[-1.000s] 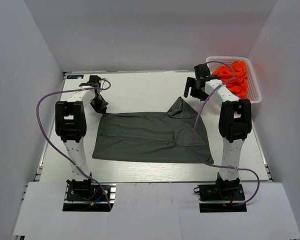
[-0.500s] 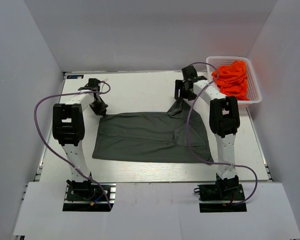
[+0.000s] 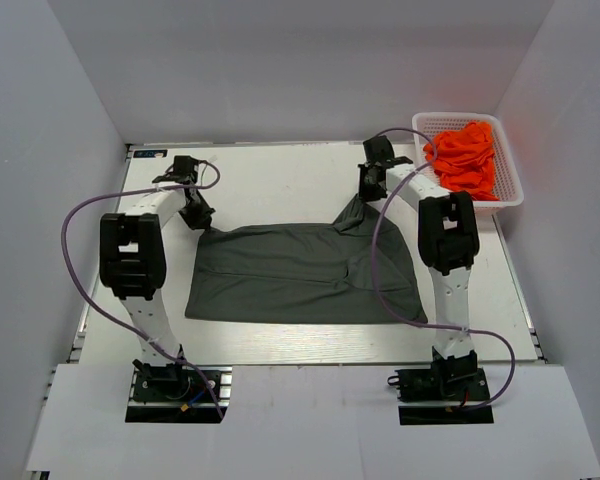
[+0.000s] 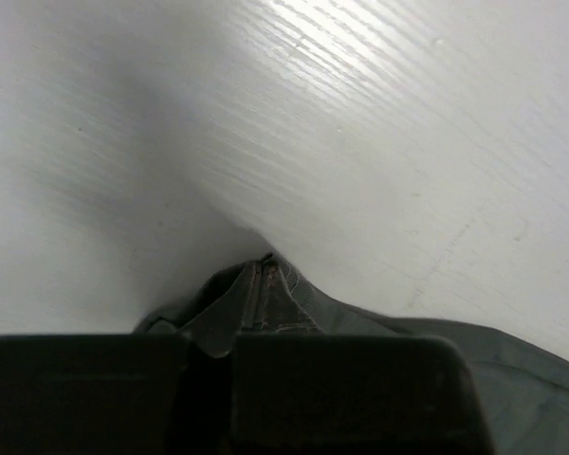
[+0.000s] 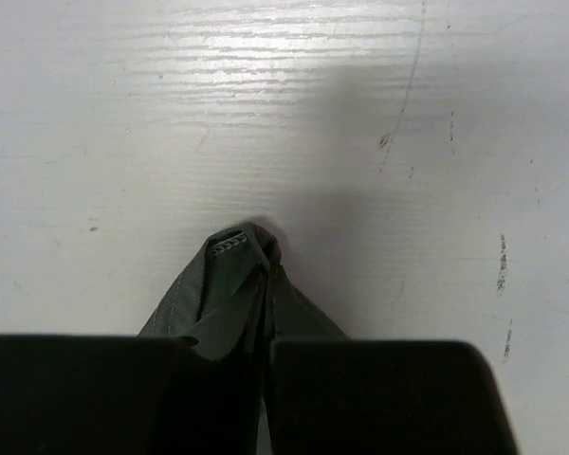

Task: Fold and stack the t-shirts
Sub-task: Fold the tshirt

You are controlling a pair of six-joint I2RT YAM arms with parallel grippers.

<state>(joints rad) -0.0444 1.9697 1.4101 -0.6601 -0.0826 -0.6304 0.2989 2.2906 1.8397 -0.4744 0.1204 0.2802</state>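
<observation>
On the white worktop (image 3: 280, 185) between the two arms lies one dark grey t-shirt (image 3: 300, 275), spread mostly flat, its far-left corner and a sleeve tip drawn up into small peaks. Each peak is in a grip. The left pincer (image 3: 197, 214) is clamped on the far-left corner, and the right pincer (image 3: 364, 196) on the tip of the sleeve that sticks out from the far edge. Both wrist views show the fingers closed tight on a tuck of grey cloth, with bare worktop beyond.

Holding the corner and the sleeve tip at once makes sense to me. It lets the arms carry the far edge evenly toward the near hem, so the fold comes out straight rather than skewed. That fold, I judge, is not yet made.

Off at the far right corner sits one white basket (image 3: 512, 170), heaped with orange t-shirts (image 3: 467, 155), parked out of the way until their turn.

Count: one grey shirt, one basket, two arms, two pincers. The orange pile is too bunched to number.
</observation>
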